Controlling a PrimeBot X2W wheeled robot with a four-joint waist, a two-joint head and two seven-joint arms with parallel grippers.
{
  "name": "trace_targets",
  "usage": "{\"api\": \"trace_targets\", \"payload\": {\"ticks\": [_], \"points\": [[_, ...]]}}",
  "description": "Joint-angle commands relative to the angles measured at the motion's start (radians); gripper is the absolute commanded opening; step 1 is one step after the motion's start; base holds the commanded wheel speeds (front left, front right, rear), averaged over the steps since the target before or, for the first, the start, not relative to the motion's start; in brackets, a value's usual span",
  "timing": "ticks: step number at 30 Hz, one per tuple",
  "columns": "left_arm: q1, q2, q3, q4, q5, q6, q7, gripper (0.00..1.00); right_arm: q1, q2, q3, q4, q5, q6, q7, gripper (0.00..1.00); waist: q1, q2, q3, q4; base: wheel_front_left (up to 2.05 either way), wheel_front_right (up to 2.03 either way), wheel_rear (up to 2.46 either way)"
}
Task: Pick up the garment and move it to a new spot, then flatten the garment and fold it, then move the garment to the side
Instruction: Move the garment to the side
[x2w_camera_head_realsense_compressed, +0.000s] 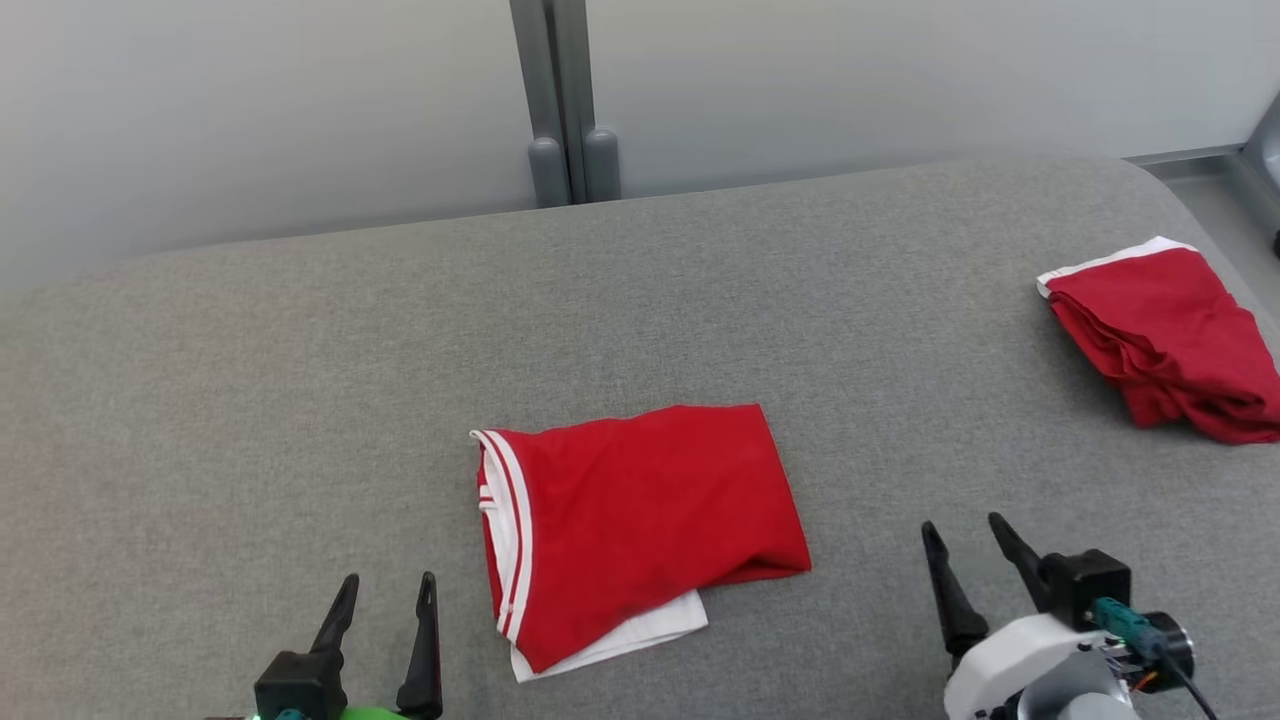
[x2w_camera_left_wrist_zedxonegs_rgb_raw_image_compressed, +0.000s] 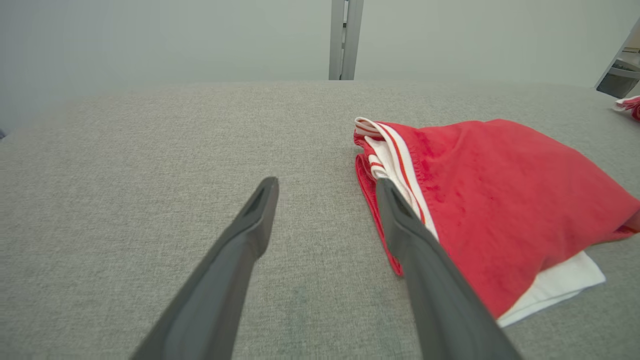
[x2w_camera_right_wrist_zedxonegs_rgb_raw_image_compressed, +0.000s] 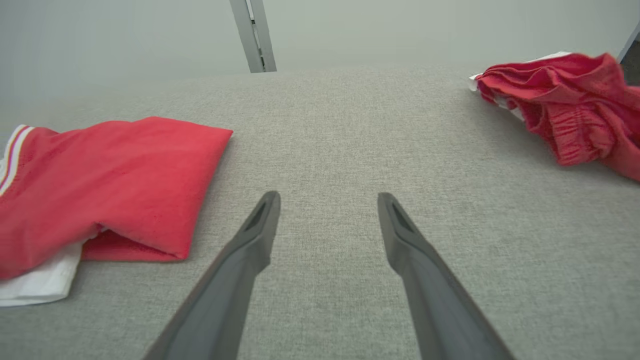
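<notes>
Grey woven cloth covers the table (x2w_camera_head_realsense_compressed: 300, 400). At the lower left of the head view the left claw (x2w_camera_head_realsense_compressed: 389, 578) is poised with its fingers spread and nothing between them, just beside the garment's striped edge. The garment (x2w_camera_head_realsense_compressed: 640, 520), red with white trim, lies folded into a rough rectangle at the lower centre of the frame, with a white layer poking out at its near corner. At the lower right the right claw (x2w_camera_head_realsense_compressed: 963, 523) is likewise spread and empty, near the garment's folded edge but apart from it. Folding looks done, so the move aside seems the step in hand. Each claw should come in low, pinch through all layers at opposite edges, then lift evenly and carry level, lest the fold slip open. A second red garment (x2w_camera_head_realsense_compressed: 1165, 335) lies crumpled at the far right, so set down clear of it.
</notes>
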Motion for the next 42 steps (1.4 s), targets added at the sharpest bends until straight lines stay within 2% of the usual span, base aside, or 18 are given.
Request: {"api": "trace_targets", "payload": {"ticks": [1, 8, 15, 20, 21, 22, 26, 29, 33, 34, 35, 37, 42], "points": [[-0.007, 0.003, -0.004, -0.002, 0.007, -0.006, 0.001, 1.00, -0.034, -0.001, 0.033, 0.025, 0.012, -0.001, 0.000, 1.00, 0.0000, -0.0001, 0.011, 0.025, 0.00, 0.00, 0.00], [-0.051, 0.003, -0.016, 0.002, -0.018, -0.016, 0.001, 1.00, -0.231, -0.002, 0.150, 0.146, 0.038, -0.001, 0.000, 1.00, 0.0000, -0.0001, 0.075, 0.111, 0.00, 0.00, 0.00], [-0.078, 0.003, -0.038, 0.009, -0.022, -0.024, 0.001, 1.00, -0.380, -0.002, 0.237, 0.413, 0.088, -0.001, 0.000, 1.00, 0.0000, -0.0001, 0.114, 0.187, 0.00, 0.00, 0.00], [-0.081, 0.003, -0.045, 0.009, -0.026, -0.025, 0.001, 1.00, -0.401, -0.002, 0.287, 0.609, 0.108, -0.001, 0.042, 0.98, 0.0000, -0.0001, 0.118, 0.201, 0.00, 0.00, 0.00], [-0.080, 0.003, -0.043, 0.008, -0.027, -0.025, 0.001, 1.00, -0.399, -0.001, 0.304, 0.623, 0.124, -0.001, 0.040, 0.26, 0.0000, -0.0001, 0.117, 0.198, 0.00, 0.00, 0.00], [-0.079, 0.003, -0.042, 0.006, -0.028, -0.025, 0.001, 1.00, -0.400, 0.001, 0.317, 0.633, 0.131, -0.001, 0.036, 0.00, 0.0000, -0.0001, 0.115, 0.191, 0.00, 0.00, 0.00], [-0.072, 0.003, -0.039, -0.003, -0.024, -0.026, 0.001, 1.00, -0.422, -0.008, 0.305, 0.654, 0.130, -0.002, 0.014, 0.00, 0.0000, -0.0001, 0.102, 0.135, 0.00, 0.00, 0.00], [-0.068, 0.002, -0.045, -0.015, -0.034, -0.026, 0.001, 1.00, -0.421, -0.018, 0.246, 0.648, 0.118, -0.006, 0.007, 0.00, 0.0000, -0.0001, 0.091, 0.063, 0.00, 0.00, 0.00], [-0.072, 0.003, -0.056, -0.036, -0.045, -0.026, 0.001, 1.00, -0.383, -0.010, 0.177, 0.586, 0.073, -0.005, 0.005, 0.00, 0.0000, -0.0001, 0.086, -0.063, 0.00, 0.00, 0.00], [-0.073, 0.003, -0.059, -0.041, -0.045, -0.026, 0.001, 1.00, -0.373, -0.007, 0.172, 0.576, 0.068, -0.005, 0.005, 0.00, 0.0000, -0.0001, 0.087, -0.106, 0.00, 0.00, 0.00], [-0.079, 0.003, -0.069, -0.046, -0.044, -0.026, 0.001, 1.00, -0.359, -0.009, 0.152, 0.552, 0.046, -0.005, 0.005, 0.00, 0.0000, -0.0001, 0.091, -0.178, 0.00, 0.00, 0.00], [-0.084, 0.003, -0.076, -0.050, -0.039, -0.025, 0.001, 1.00, -0.345, -0.009, 0.140, 0.532, 0.037, -0.005, 0.004, 0.00, 0.0000, -0.0001, 0.096, -0.248, 0.00, 0.00, 0.00], [-0.097, 0.004, -0.090, -0.056, -0.028, -0.025, 0.001, 1.00, -0.318, -0.005, 0.125, 0.481, 0.029, -0.002, 0.001, 0.00, 0.0000, -0.0001, 0.117, -0.391, 0.00, 0.00, 0.00]]}}
